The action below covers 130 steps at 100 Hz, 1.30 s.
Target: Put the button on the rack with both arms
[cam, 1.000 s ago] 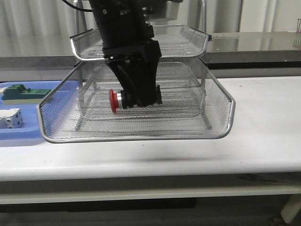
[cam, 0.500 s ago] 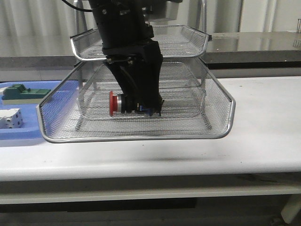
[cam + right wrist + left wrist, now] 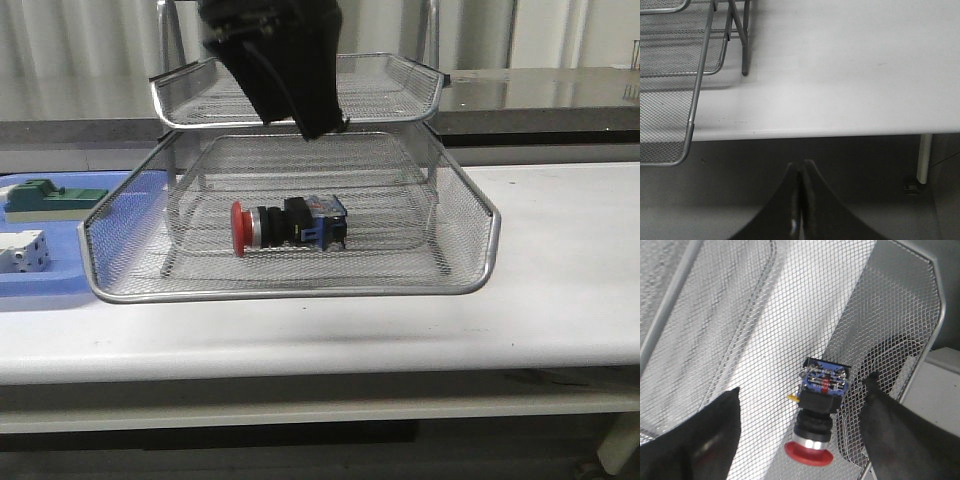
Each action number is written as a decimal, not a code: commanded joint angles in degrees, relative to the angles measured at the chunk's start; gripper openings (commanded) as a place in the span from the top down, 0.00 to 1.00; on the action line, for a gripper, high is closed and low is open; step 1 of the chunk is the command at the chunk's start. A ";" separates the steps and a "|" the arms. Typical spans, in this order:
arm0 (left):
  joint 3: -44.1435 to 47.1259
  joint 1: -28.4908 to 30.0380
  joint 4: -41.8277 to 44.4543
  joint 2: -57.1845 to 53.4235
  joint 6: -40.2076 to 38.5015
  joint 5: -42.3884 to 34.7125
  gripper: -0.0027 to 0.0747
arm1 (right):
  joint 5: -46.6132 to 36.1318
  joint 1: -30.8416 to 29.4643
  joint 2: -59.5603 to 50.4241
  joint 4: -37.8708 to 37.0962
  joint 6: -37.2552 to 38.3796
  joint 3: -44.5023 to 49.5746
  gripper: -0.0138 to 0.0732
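Note:
The button (image 3: 288, 224), with red head, black body and blue rear block, lies on its side in the pulled-out mesh tray of the silver rack (image 3: 300, 292). It also shows in the left wrist view (image 3: 819, 410) on the mesh. My left gripper (image 3: 318, 118) is open and empty, lifted well above the button; its fingers (image 3: 710, 435) stand wide on both sides of it without touching. My right gripper (image 3: 801, 167) is shut and empty, off the table's front edge, beside the rack's tray corner (image 3: 687, 145). It is not in the front view.
A flat blue tray (image 3: 55, 280) at the left holds a green block (image 3: 50, 198) and a white boxy part (image 3: 22, 250). The rack's upper tray (image 3: 410, 80) stands close by the left arm. Bare white table (image 3: 560, 250) lies right of the rack.
My left gripper opened and let go of the button, which now lies in the tray. The gripper then rose up toward the upper tray.

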 commanded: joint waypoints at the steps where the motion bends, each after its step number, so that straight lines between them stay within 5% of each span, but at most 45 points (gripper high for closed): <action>1: -1.78 1.16 0.26 -6.00 -1.32 1.77 0.34 | -2.73 -0.12 -0.22 -1.01 -0.23 -1.31 0.92; 63: 9.38 21.72 -1.95 -28.55 -3.24 -2.88 0.39 | -2.73 -0.12 -0.22 -1.01 -0.23 -1.31 0.92; 86: 21.63 25.83 -4.38 -38.51 -3.24 -17.28 0.39 | -2.73 -0.12 -0.22 -1.01 -0.23 -1.31 0.92; 130: 58.71 25.83 -8.14 -61.22 -3.24 -55.62 0.39 | -2.73 -0.12 -0.22 -1.01 -0.23 -1.31 0.92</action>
